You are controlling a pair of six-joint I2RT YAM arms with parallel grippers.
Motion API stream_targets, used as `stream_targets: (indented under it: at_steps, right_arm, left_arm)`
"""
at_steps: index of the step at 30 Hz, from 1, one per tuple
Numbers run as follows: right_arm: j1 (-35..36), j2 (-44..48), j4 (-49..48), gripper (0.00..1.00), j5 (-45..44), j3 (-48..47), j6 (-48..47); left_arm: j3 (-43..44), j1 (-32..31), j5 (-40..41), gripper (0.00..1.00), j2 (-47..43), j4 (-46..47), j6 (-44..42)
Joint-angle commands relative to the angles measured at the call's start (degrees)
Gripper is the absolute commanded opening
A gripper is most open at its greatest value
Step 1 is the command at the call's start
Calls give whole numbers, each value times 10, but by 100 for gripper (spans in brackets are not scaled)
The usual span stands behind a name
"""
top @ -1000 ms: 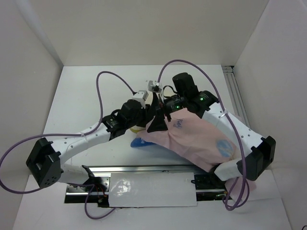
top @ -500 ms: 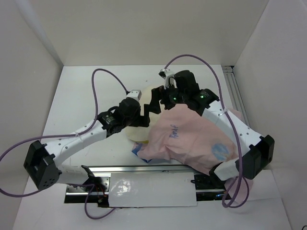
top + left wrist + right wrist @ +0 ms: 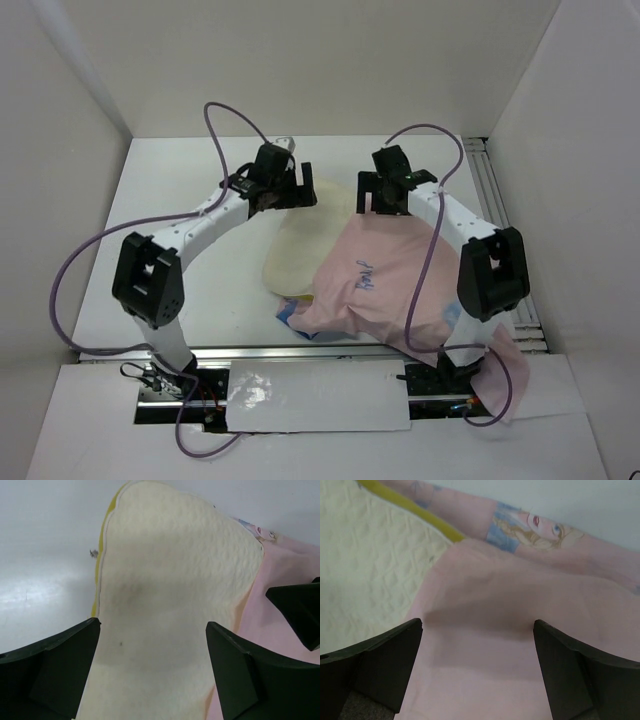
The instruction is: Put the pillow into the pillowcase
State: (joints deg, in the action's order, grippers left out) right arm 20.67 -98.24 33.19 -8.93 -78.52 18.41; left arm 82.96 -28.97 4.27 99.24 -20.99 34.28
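**Current state.** The soft, rectangular cream-yellow pillow (image 3: 298, 240) lies flat on the white worktop (image 3: 330, 155), long axis running away from the arm bases. The thin pale-pink fabric pillowcase (image 3: 390, 280) is spread to its right and overlaps the pillow's near right portion. The far left portion of the pillow is uncovered. From the overhead view it cannot be confirmed whether the covered part sits inside the opening or merely under a loose fold.

**Tools.** The left tool (image 3: 152, 630) hangs over the exposed far end of the pillow, jaws spread wide and holding nothing. The right tool (image 3: 477, 627) hangs over the pink fabric just beside the pillow's edge, jaws likewise fully apart and empty. A blue printed band (image 3: 530, 527) of the pillowcase face shows at the near left corner of the fabric.

**Step in hand (judged).** Insertion appears partial; a fresh grasp is due.

**Recommended procedure.**
1. Lower the right tool onto the pink edge nearest the pillow and pinch one fabric layer only, so the mouth lifts open.
2. Close the left tool on the pillow's exposed end, taking enough filling to prevent slip.
3. Feed the pillow towards the closed end while drawing the hem the opposite way.
4. Keep the fabric taut; slack bunches and blocks the corner.
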Motion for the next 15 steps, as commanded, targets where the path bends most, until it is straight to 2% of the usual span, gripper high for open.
stream_targets:
  at_steps: [1, 6, 9, 13, 15]
  right_arm:
    - [-17, -31, -15, 99, -45, -77, 3]
    - [-22, -99, -3, 96, -38, -131, 3]
    - [-22, -116, -9, 95, -38, -143, -2]
    - [-22, -133, -4, 87, -16, -162, -21]
    - [-22, -139, -16, 83, 20, -162, -36]
  left_arm:
    - [62, 8, -63, 100, 57, 45, -59]
    - [163, 8, -75, 100, 175, 33, -91]
    - [185, 8, -94, 100, 212, 26, -105]
    - [186, 2, -101, 100, 243, 14, -112]
    - [172, 2, -108, 88, 243, 21, -119]
